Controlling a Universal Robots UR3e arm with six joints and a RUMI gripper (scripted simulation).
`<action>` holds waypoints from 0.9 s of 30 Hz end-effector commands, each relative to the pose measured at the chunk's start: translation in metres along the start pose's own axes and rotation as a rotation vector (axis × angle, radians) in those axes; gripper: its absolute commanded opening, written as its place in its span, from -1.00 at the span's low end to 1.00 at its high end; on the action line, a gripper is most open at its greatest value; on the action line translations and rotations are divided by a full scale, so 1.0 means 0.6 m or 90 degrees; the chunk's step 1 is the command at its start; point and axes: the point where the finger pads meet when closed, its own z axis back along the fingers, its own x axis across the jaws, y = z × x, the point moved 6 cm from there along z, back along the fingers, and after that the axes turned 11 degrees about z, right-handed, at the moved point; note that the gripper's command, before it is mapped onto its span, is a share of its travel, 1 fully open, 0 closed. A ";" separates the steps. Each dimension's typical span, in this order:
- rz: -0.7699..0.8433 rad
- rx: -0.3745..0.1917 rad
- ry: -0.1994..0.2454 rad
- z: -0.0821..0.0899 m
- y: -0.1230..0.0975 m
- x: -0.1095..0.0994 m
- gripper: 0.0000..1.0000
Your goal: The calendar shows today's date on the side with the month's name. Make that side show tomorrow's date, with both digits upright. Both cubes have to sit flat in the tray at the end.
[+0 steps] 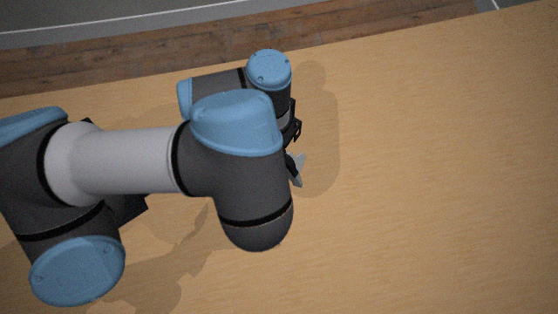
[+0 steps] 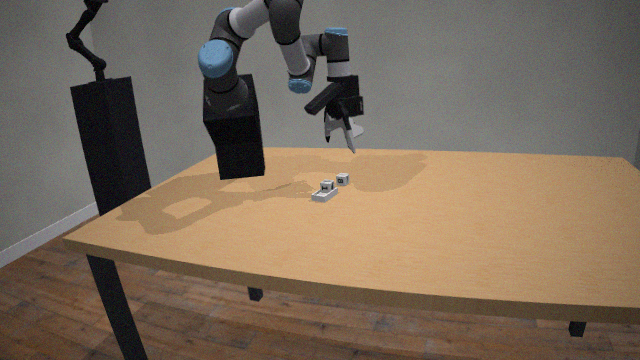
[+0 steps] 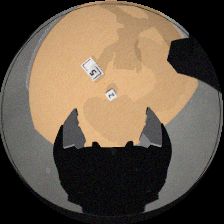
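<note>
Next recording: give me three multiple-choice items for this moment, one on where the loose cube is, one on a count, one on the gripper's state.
1. Where is the loose cube?
A. On the table beside the tray
B. In the gripper
C. On the floor

2. How many cubes are in the tray?
A. None
B. One
C. Two

3. The gripper is:
A. Shut on a cube
B. Open and high above the table
C. Resting on the tray

Key: 1 A, it stands on the wood; 2 B, one cube sits in it; 3 B, fingers wide apart, nothing between.

You're looking at a light wooden table (image 2: pixel 450 240) on dark legs, standing on a dark plank floor (image 2: pixel 200 330) — plain grey walls (image 2: pixel 500 65) behind it, a white skirting board (image 2: pixel 45 232) to its left.
</note>
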 end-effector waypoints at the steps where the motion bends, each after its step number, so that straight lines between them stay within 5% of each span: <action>1: -0.069 0.005 -0.001 -0.001 -0.001 0.000 1.00; 27: -0.555 0.005 0.002 -0.010 -0.005 -0.002 1.00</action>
